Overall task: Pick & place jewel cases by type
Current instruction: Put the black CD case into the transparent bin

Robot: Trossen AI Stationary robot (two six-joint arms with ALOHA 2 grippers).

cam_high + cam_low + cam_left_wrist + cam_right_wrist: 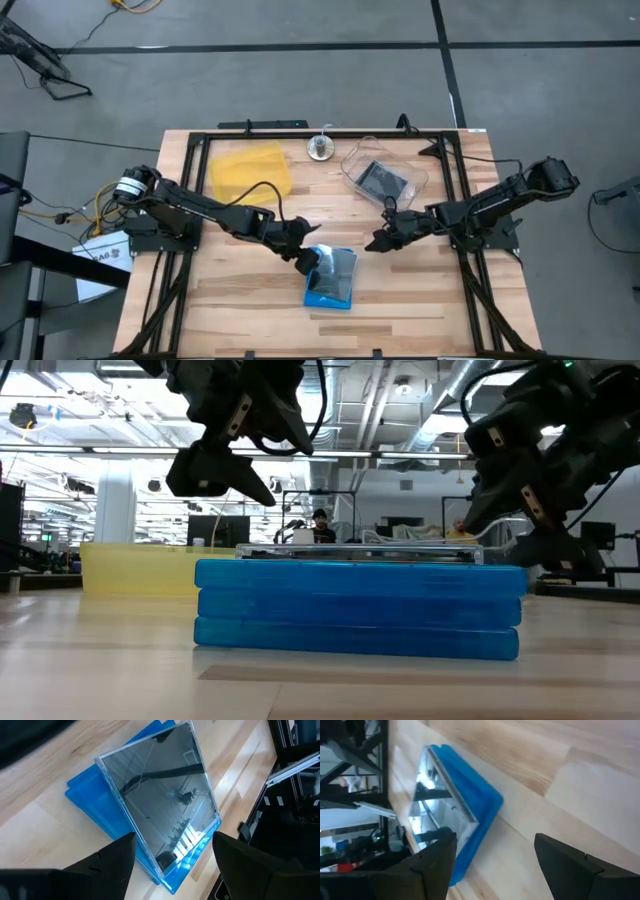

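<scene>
**A:** Where do the pincers stand?

**B:** The left gripper [306,262] hangs with its fingers apart and nothing between them, just above the near edge of the pile. The right gripper [381,240] waits off to the pile's other side, fingers also apart and empty.

**A:** And just below the left one?

**B:** A clear case [160,800] with a dark inside, lying flat on top of three blue cases [358,608] stacked on the table [400,300]. Farther off, past the right gripper, another dark case [381,181] lies in the clear tub [352,160]. The yellow tray [250,170] sits well behind the left arm.

**A:** How would that top case handle?

**B:** Light, stiff and thin, I'd judge, with a glossy face that is likely slippery and brittle. Best pinched across two opposite edges; it may slide on the blue one beneath.
</scene>
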